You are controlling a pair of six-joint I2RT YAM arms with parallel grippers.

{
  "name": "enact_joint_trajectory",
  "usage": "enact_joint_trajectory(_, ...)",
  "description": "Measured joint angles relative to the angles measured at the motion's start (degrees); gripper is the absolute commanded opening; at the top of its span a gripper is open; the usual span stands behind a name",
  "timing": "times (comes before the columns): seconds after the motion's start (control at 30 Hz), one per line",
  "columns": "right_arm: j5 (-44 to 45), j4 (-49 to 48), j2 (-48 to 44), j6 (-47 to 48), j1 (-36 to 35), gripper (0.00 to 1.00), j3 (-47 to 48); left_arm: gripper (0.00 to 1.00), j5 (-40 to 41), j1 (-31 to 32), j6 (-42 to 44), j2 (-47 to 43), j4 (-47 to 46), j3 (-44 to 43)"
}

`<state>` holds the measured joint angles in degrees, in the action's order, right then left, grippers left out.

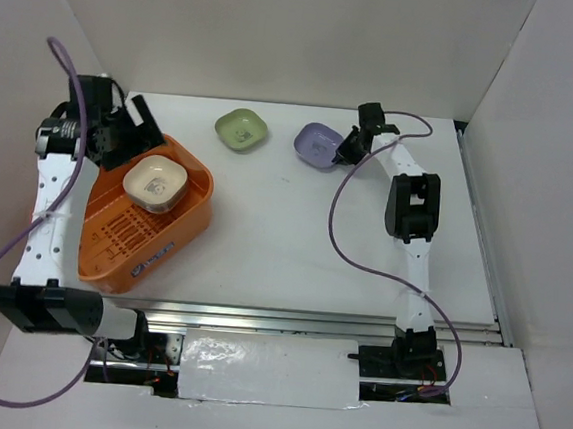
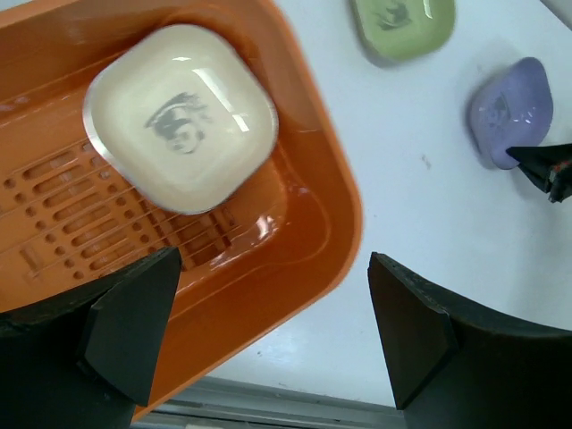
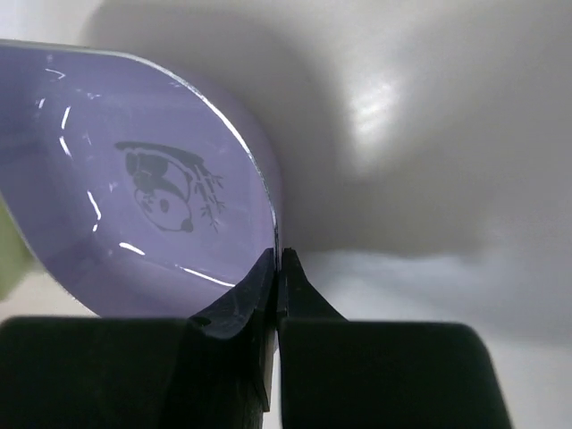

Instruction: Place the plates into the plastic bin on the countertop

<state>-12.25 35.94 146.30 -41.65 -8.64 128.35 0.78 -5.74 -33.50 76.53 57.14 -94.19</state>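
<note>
The orange plastic bin (image 1: 187, 228) lies at the left of the white countertop (image 1: 295, 235), seen also in the left wrist view (image 2: 313, 232). A cream plate (image 1: 156, 184) sits on a stack in its far end (image 2: 181, 116). A green plate (image 1: 241, 130) and a lilac plate (image 1: 316, 143) lie at the back. My left gripper (image 1: 132, 141) is open and empty above the bin's far corner (image 2: 273, 335). My right gripper (image 1: 351, 148) is shut on the lilac plate's rim (image 3: 279, 268); the plate (image 3: 134, 206) is tilted up.
White walls (image 1: 533, 146) close in the back and both sides. A metal rail (image 1: 287, 320) runs along the front edge. Purple cables (image 1: 340, 229) trail from both arms.
</note>
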Motion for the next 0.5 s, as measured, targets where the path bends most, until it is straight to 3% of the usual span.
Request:
enact_joint_trajectory(0.13, 14.6, 6.3, -10.6, 2.0, -3.6, 0.00, -9.7, 0.99, -1.4, 7.8, 1.7, 6.7, 0.7, -7.4)
enact_joint_trajectory(0.27, 25.8, 10.6, -22.2, 4.5, -11.6, 0.00, -14.4, 0.99, -4.4, 14.6, 2.5, 12.7, 1.0, -15.1)
enact_joint_trajectory(0.37, 28.9, 11.4, -32.3, 6.1, -18.2, 0.00, -20.4, 0.99, -6.5, 18.4, 3.9, 17.4, 0.8, -20.2)
enact_joint_trajectory(0.5, 26.2, 12.5, -39.3, 8.8, -22.0, 0.00, -21.3, 0.99, -8.8, 22.3, 5.3, 22.4, -0.1, -21.6)
